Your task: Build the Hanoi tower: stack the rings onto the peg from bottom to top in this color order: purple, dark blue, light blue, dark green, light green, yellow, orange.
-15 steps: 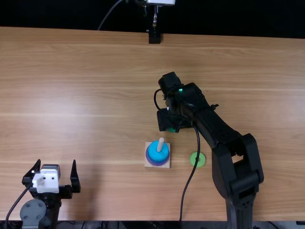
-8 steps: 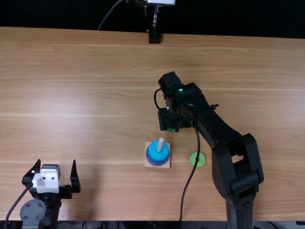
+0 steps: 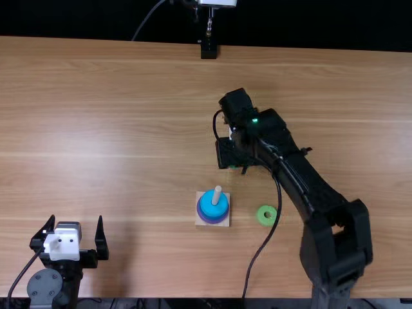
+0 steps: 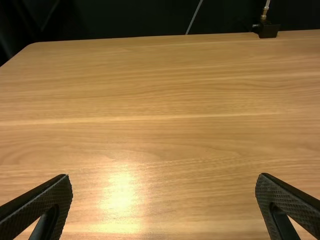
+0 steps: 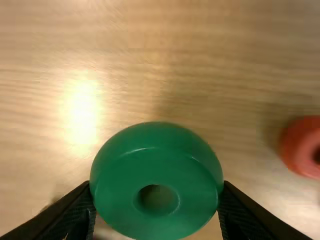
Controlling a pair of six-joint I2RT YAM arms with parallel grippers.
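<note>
The black right gripper (image 5: 157, 185) pinches the round dark green plastic ring (image 5: 157, 167) by its sides, leaving its hole free for the pale wooden peg (image 3: 217, 193); the black left gripper (image 4: 164, 177) gapes, empty.

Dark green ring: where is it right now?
In the right wrist view, the dark green ring is held in the right gripper, with the red-orange ring lying off to one side.
</note>
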